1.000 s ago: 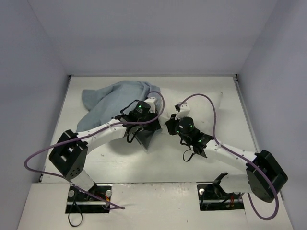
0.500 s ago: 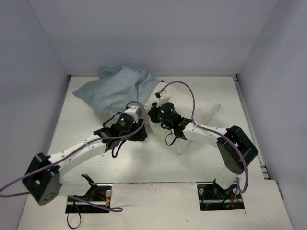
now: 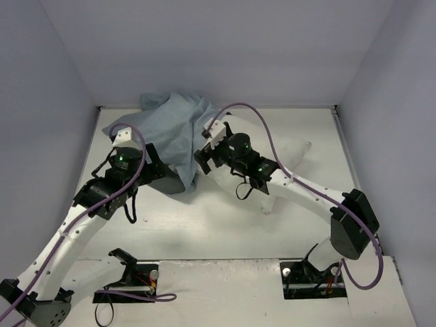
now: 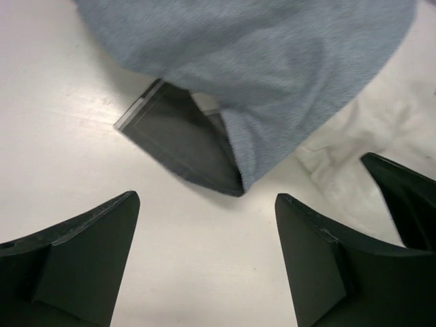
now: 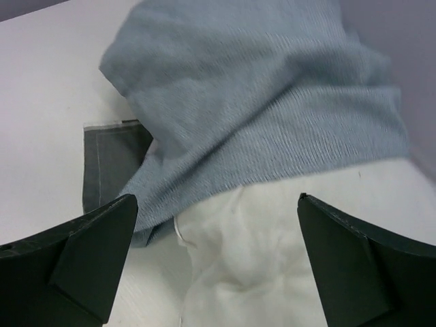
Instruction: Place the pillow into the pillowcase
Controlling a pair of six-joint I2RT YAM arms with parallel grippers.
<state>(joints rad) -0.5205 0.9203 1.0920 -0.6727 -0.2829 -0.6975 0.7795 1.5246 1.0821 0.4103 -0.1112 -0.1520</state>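
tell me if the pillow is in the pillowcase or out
Mostly out. The pillow lies bare, with the pillowcase covering only its far end; cannot tell whether that end is inside or merely draped over.

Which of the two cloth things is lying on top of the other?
The blue-grey pillowcase; it drapes over the white pillow, which pokes out beneath its edge.

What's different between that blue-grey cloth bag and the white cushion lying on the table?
The pillowcase is blue-grey with a dark charcoal flap; the pillow is plain white. The pillowcase is thin, limp and crumpled; the pillow is plump. The pillowcase drapes over one end of the pillow, which sticks out to the right. Both are soft fabric.
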